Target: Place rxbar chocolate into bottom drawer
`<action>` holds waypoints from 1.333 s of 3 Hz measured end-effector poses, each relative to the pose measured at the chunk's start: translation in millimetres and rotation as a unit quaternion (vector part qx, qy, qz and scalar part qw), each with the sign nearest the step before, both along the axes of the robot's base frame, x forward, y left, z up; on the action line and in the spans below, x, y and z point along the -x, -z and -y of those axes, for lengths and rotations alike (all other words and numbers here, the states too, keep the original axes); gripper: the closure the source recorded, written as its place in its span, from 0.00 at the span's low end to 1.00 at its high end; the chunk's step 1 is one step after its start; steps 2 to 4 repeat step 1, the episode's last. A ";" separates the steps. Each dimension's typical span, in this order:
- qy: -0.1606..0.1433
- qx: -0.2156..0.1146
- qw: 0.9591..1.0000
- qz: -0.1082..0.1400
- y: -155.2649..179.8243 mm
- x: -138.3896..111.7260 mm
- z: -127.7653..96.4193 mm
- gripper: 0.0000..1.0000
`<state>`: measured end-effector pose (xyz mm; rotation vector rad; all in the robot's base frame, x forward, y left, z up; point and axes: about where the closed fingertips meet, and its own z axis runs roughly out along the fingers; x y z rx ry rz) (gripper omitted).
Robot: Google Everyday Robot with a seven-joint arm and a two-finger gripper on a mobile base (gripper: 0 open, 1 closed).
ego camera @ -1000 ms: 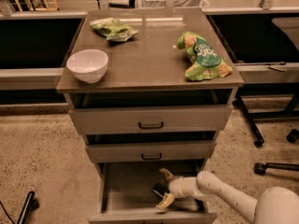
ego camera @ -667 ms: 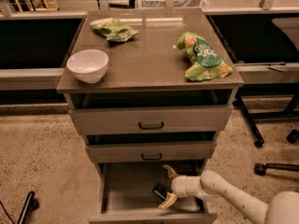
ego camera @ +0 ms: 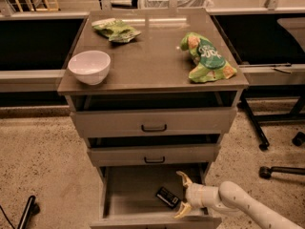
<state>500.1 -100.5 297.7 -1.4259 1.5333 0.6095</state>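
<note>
The rxbar chocolate (ego camera: 167,197), a small flat black bar with white lettering, lies on the grey floor of the open bottom drawer (ego camera: 125,191), toward its right side. My gripper (ego camera: 183,194) is at the drawer's right front corner, just right of the bar and apart from it. Its two pale fingers are spread open and hold nothing.
On the cabinet top stand a white bowl (ego camera: 89,66) at the left, a green snack bag (ego camera: 116,29) at the back and a larger green bag (ego camera: 207,57) at the right. Two upper drawers with dark handles (ego camera: 154,127) are shut. A chair base (ego camera: 281,171) stands to the right.
The gripper has drawn back to the right, leaving the bar lying in the drawer. The arm has shifted slightly rightward.
</note>
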 end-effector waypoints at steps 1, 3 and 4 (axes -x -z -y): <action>0.000 0.000 1.000 0.000 0.0 0.0 0.0 0.00; 0.000 0.000 1.000 0.000 0.0 0.0 0.0 0.00; 0.000 0.000 1.000 0.000 0.0 0.0 0.0 0.00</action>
